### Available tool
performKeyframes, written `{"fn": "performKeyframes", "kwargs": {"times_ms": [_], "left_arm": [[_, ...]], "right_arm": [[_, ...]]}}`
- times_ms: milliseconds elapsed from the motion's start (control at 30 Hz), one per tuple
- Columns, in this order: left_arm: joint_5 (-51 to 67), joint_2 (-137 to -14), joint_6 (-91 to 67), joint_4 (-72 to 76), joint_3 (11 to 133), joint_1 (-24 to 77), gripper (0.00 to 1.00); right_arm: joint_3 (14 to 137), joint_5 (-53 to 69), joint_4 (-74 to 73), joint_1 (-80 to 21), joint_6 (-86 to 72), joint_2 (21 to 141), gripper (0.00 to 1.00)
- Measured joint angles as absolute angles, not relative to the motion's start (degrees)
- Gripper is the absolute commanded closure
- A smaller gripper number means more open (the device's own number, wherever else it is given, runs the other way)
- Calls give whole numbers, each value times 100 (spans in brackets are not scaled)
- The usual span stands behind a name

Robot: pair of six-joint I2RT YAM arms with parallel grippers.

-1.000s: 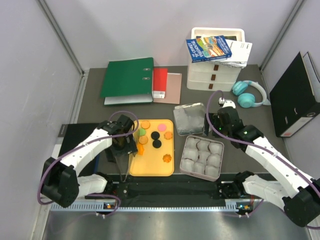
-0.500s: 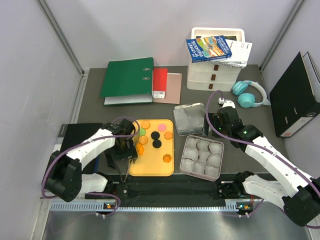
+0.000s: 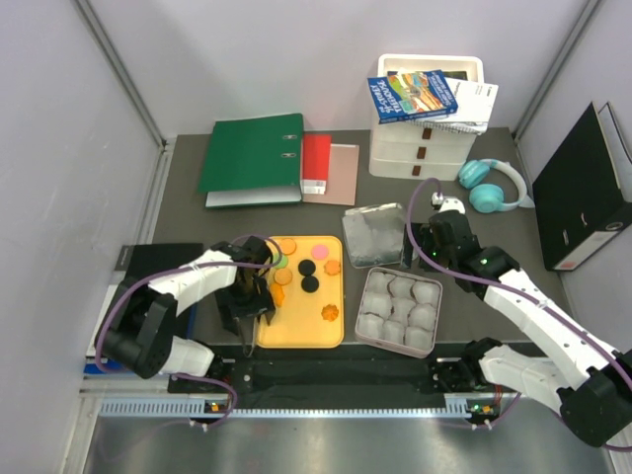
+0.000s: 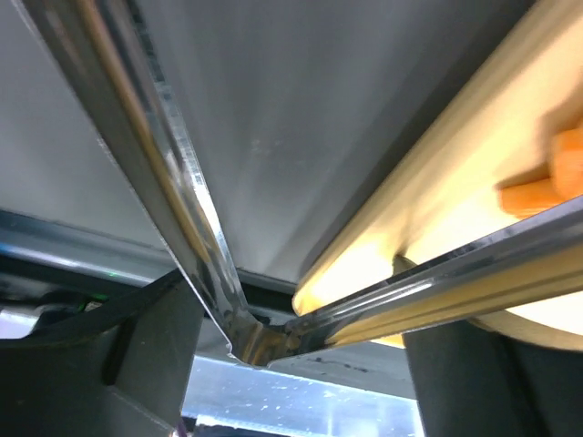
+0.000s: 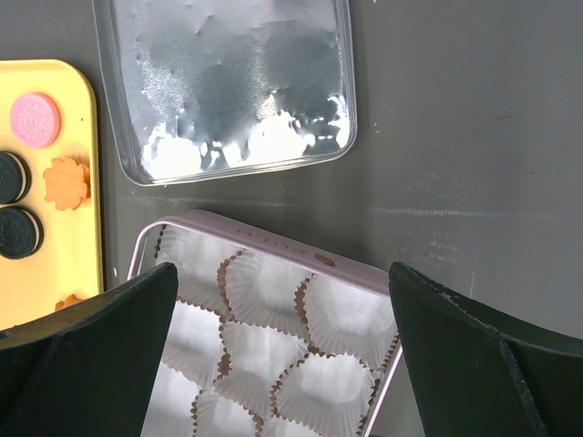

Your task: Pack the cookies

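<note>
While the cookies [image 3: 309, 284] lie on the yellow tray [image 3: 296, 331], the left gripper [image 3: 247, 318] is set astride metal tongs [image 4: 196, 218], perhaps clasping them, which cannot be told; the right gripper [image 5: 282, 291] is held spread.

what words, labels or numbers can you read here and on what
None can be read.
Blue book on the white drawers: cover print too small.
White label on the red folder: blurred.
Pink cookie: stamped marks, not legible.
</note>
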State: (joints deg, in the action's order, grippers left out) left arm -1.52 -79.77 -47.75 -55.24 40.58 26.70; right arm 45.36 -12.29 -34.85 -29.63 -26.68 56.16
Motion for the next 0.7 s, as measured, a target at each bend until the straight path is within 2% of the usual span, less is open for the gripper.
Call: {"fn": "performKeyframes", "kwargs": {"times_ms": [33, 167, 333, 700], "left_arm": [[-130, -7977, -4777, -5487, 4056, 2670, 24], [-132, -7966, -4792, -5443, 4056, 2674, 29], [-301, -7793, -4805, -5468, 4099, 2674, 41], [-888, -7363, -4812, -5721, 4648, 2672, 41]], "right_arm": [[4536, -1234, -3485, -2963, -2668, 5618, 1], [4536, -1236, -3483, -2963, -2668, 5669, 1], [4539, -1234, -3483, -2963, -2668, 5765, 1], [4545, -1190, -3481, -2963, -2665, 5878, 1]]}}
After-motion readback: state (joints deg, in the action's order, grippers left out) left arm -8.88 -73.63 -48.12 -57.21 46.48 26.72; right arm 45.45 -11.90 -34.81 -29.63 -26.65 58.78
